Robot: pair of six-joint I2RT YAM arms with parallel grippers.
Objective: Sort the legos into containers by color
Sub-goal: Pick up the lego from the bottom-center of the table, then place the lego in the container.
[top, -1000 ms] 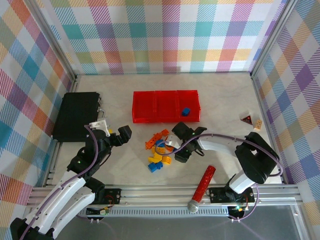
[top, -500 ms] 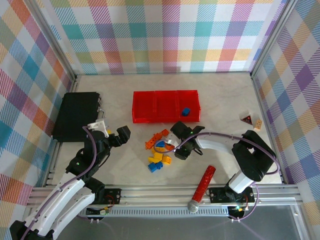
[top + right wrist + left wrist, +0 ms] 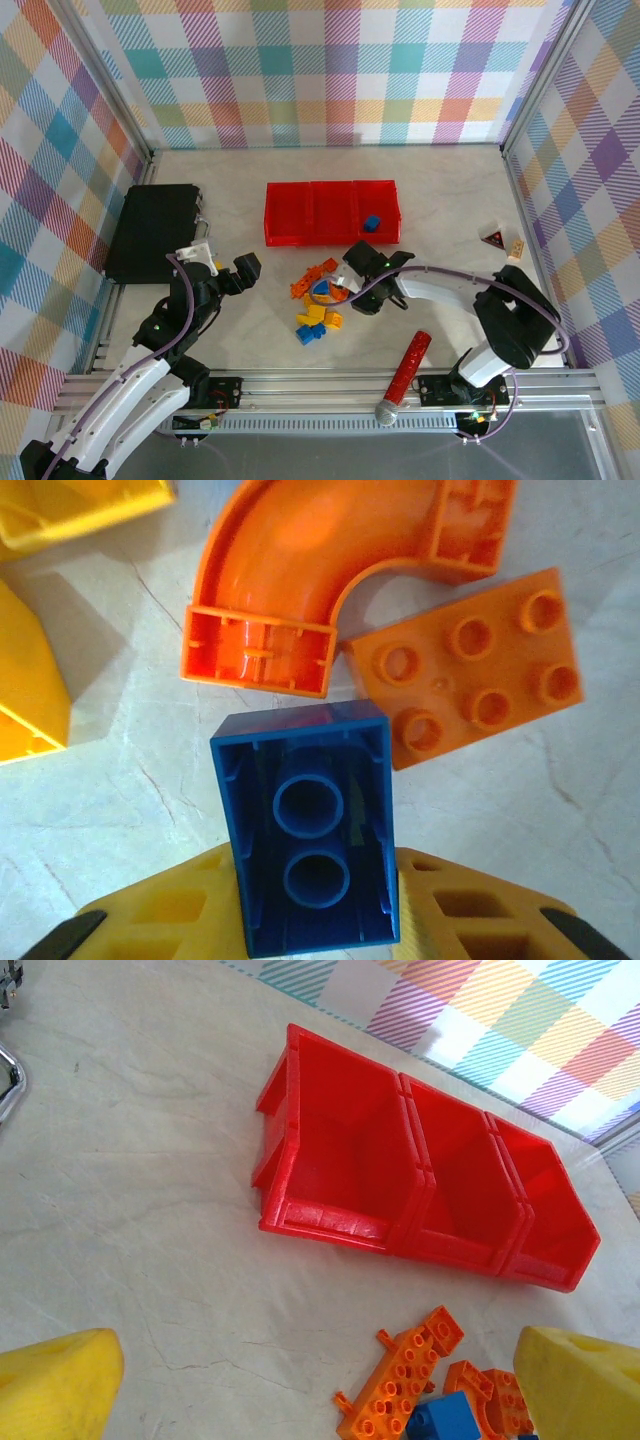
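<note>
The legos [image 3: 318, 303] lie in a loose orange, yellow and blue pile in front of the containers [image 3: 300, 238], three joined red bins. One blue brick [image 3: 371, 224] sits in the right bin. My right gripper [image 3: 344, 290] is at the pile's right edge. In the right wrist view its yellow fingers [image 3: 470, 912] are shut on a blue brick [image 3: 312, 825], whose hollow underside faces the camera, beside a curved orange piece [image 3: 300, 570] and an orange brick [image 3: 465, 665]. My left gripper [image 3: 240, 272] hovers open left of the pile, over bare table.
A large black case [image 3: 152, 232] lies at the left. A red-handled microphone [image 3: 405, 372] rests near the front rail. A dark triangular piece [image 3: 493, 238] and a small tan block [image 3: 517, 247] sit by the right wall. Yellow bricks [image 3: 30, 680] lie left of the held brick.
The right gripper's jaws have closed onto the blue brick at the pile's right edge. The left arm has barely moved.
</note>
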